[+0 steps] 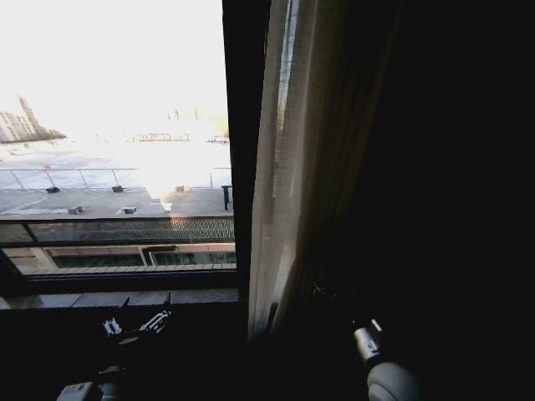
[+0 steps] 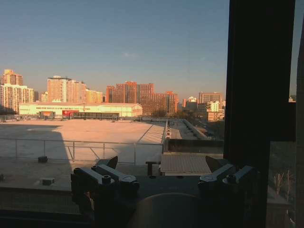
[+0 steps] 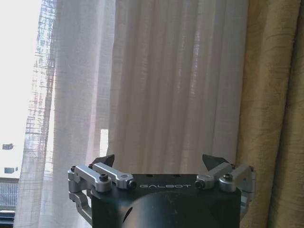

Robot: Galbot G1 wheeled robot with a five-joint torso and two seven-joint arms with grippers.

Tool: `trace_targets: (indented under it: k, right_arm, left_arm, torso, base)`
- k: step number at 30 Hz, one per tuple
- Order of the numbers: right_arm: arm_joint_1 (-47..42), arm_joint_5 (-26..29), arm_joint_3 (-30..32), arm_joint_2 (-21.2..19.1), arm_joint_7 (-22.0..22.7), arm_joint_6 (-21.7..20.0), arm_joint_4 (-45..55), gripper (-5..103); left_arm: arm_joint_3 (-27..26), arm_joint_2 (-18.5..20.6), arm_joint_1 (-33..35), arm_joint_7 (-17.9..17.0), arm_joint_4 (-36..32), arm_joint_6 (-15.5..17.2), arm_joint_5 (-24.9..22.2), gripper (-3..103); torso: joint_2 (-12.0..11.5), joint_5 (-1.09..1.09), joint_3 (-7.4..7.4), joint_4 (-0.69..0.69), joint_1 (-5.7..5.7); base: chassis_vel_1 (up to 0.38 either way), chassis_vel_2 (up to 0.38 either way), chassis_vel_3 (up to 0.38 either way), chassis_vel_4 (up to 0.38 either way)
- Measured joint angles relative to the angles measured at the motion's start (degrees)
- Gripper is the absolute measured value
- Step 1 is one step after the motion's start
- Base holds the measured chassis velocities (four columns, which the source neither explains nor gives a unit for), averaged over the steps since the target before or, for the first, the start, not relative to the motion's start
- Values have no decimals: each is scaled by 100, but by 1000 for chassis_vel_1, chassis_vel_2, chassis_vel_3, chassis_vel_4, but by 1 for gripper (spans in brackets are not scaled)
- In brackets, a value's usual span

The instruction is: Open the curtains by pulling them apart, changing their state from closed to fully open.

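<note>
The sheer white curtains hang gathered in a narrow pleated band right of the bare window pane. In the right wrist view the curtains hang just beyond my right gripper, which is open with nothing between its fingers and apart from the fabric. My right arm sits low, in front of the dark area right of the gathered fabric. My left gripper is low at the window sill on the left. It is open and empty, and in its own wrist view the left gripper faces the uncovered glass.
A dark window frame bar stands left of the gathered fabric, and the same frame bar shows in the left wrist view. An opaque brownish drape hangs beside the sheer panel. The window sill runs below the glass. Rooftops and buildings lie outside.
</note>
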Motion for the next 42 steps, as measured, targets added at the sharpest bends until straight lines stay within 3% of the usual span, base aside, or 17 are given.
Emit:
trace_targets:
  k: [17,42]
  right_arm:
    - [-54,-143,-165,19,-34,-3,46,100]
    - [-22,-286,-166,-161,-313,140,-64,100]
  left_arm:
    - [27,-39,58,6,0,-88,9,100]
    - [48,-326,149,140,0,-517,200,100]
  torso:
    - [0,-1,0,0,0]
    - [0,0,0,0,-1]
  base:
    - [249,261,-253,-267]
    - [349,365,-346,-366]
